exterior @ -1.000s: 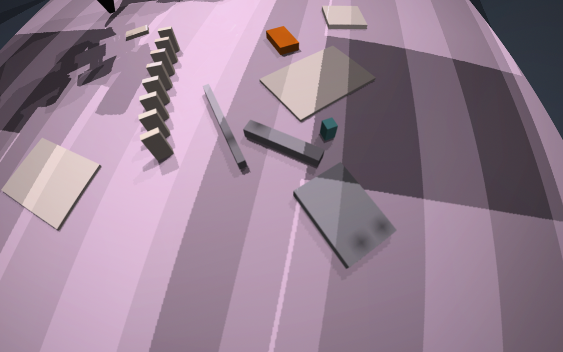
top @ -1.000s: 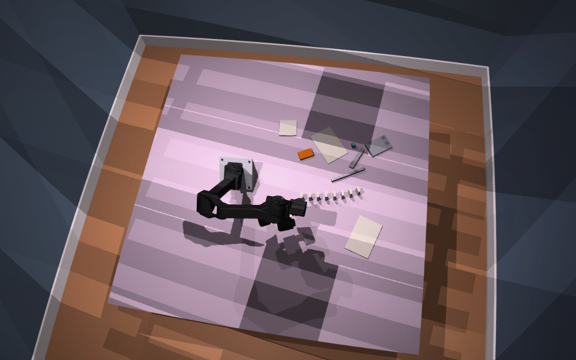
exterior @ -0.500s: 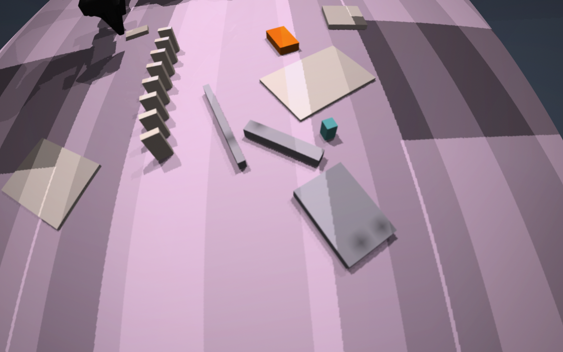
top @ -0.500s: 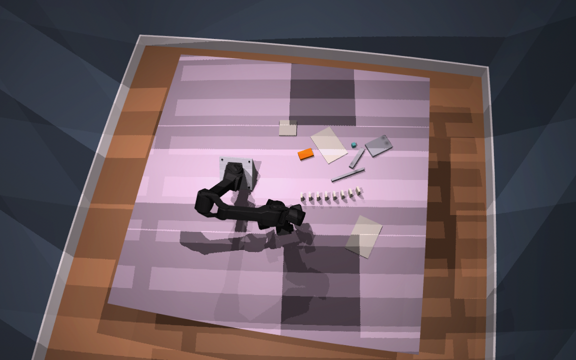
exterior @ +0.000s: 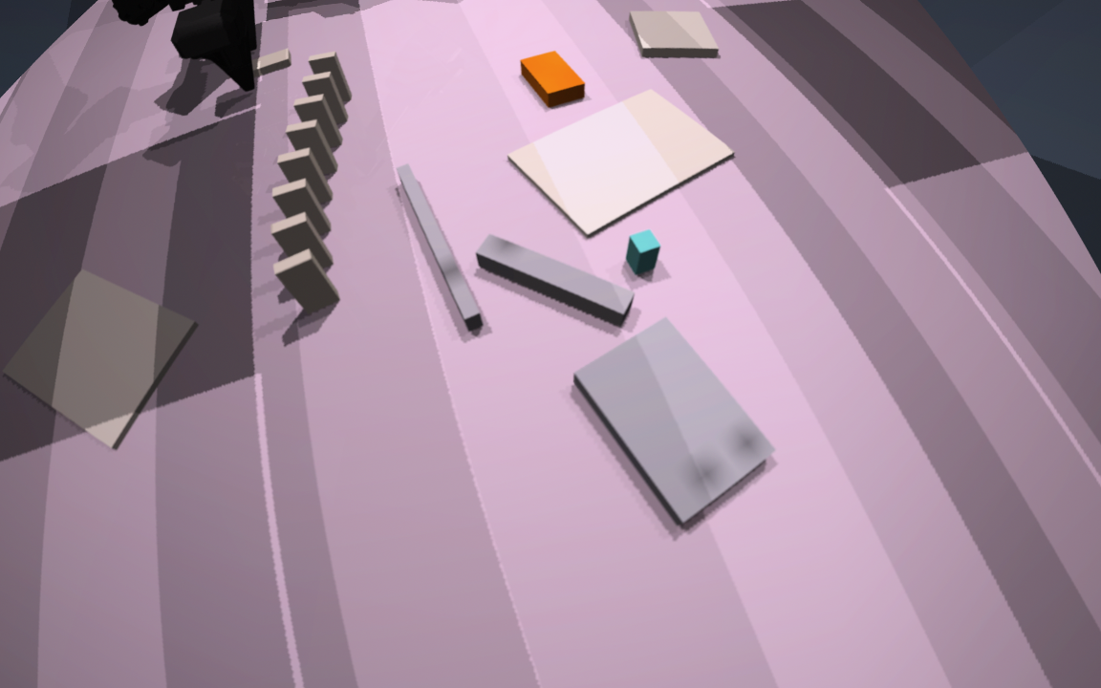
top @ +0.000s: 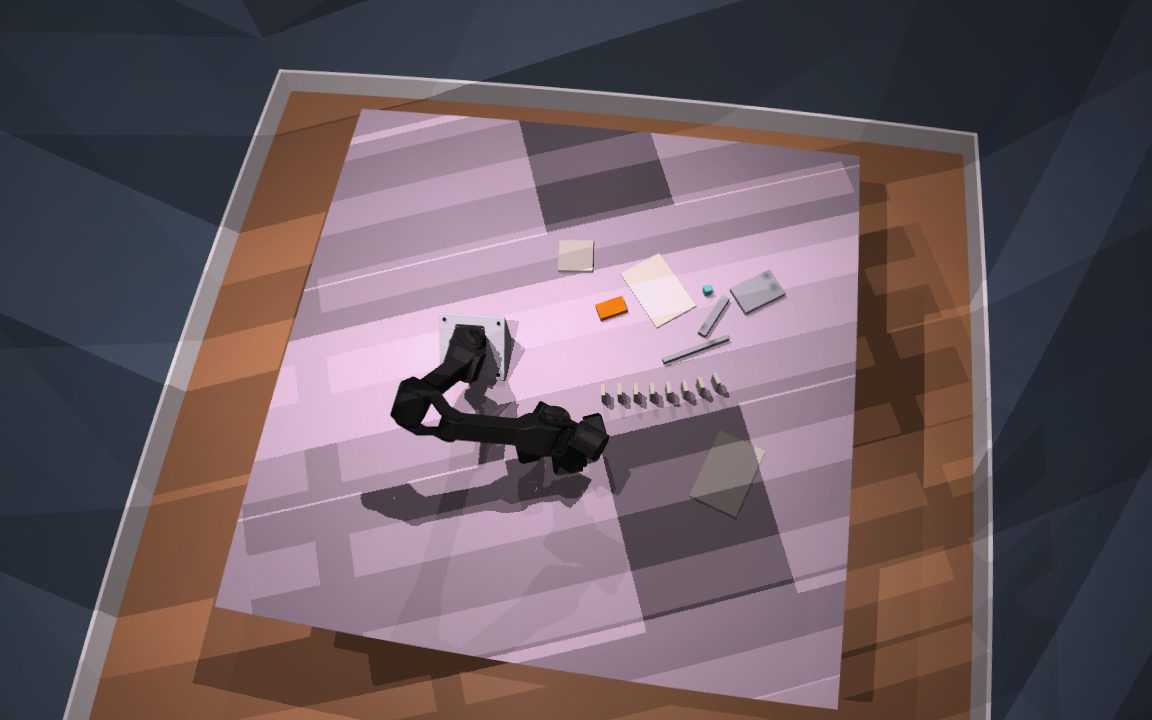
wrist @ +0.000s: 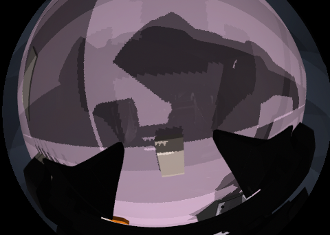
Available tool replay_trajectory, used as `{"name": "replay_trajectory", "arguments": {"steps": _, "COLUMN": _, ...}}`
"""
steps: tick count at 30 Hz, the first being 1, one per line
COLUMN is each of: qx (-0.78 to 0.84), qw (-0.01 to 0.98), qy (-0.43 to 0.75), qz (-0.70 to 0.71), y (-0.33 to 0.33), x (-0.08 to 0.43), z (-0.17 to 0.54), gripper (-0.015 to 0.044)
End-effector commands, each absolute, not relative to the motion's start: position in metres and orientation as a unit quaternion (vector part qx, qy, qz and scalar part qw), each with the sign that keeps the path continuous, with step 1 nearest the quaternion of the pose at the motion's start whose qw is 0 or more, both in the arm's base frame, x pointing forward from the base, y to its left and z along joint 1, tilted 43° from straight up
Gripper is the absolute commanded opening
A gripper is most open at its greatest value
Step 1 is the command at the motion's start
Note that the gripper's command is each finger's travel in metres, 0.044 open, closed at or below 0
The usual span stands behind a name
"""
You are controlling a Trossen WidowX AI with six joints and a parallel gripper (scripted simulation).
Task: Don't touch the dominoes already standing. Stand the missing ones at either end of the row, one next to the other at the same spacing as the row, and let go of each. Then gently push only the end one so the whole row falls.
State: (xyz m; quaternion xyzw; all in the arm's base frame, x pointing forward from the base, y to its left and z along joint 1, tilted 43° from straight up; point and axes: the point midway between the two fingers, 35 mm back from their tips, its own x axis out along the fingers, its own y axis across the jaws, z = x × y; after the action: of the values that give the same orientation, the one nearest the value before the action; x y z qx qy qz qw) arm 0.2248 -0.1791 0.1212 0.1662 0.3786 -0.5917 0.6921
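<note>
A row of several beige dominoes (top: 669, 388) (exterior: 313, 171) stands upright and evenly spaced. One loose beige domino (exterior: 273, 59) (wrist: 172, 163) lies flat beside the row's end nearest the robot base; in the top view the arm hides it. My gripper (wrist: 168, 141) is wide open and empty. In the wrist view the loose domino shows between the two fingers, further down in the picture than their tips, touching neither. In the exterior view one black finger shows just left of this domino and the rest of the gripper is partly cut off.
Beyond the row lie two grey bars (top: 695, 350) (exterior: 554, 278), a teal cube (top: 707, 290) (exterior: 642, 250), a grey plate (top: 757, 291) (exterior: 665, 410), an orange block (top: 611, 308) (exterior: 551, 75) and two pale plates (top: 576, 255) (exterior: 615, 162). Another pale plate (top: 728, 474) (exterior: 101, 351) lies on the row's opposite side.
</note>
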Motion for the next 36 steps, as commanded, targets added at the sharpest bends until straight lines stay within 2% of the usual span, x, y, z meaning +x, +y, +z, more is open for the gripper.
{"name": "replay_trajectory", "arguments": {"steps": 1, "qx": 0.165, "qw": 0.692, "qy": 0.382, "qz": -0.590, "y": -0.182, "x": 0.224, "z": 0.116, "gripper": 0.0440}}
{"name": "replay_trajectory", "arguments": {"steps": 6, "qx": 0.165, "qw": 0.692, "qy": 0.382, "qz": -0.590, "y": -0.182, "x": 0.224, "z": 0.116, "gripper": 0.0440}}
{"name": "replay_trajectory", "arguments": {"steps": 19, "qx": 0.165, "qw": 0.692, "qy": 0.382, "qz": -0.590, "y": -0.182, "x": 0.224, "z": 0.116, "gripper": 0.0107}}
{"name": "replay_trajectory", "arguments": {"steps": 29, "qx": 0.165, "qw": 0.692, "qy": 0.382, "qz": -0.590, "y": -0.180, "x": 0.224, "z": 0.118, "gripper": 0.0107}}
{"name": "replay_trajectory", "arguments": {"steps": 36, "qx": 0.166, "qw": 0.691, "qy": 0.385, "qz": -0.589, "y": -0.112, "x": 0.222, "z": 0.185, "gripper": 0.0107}}
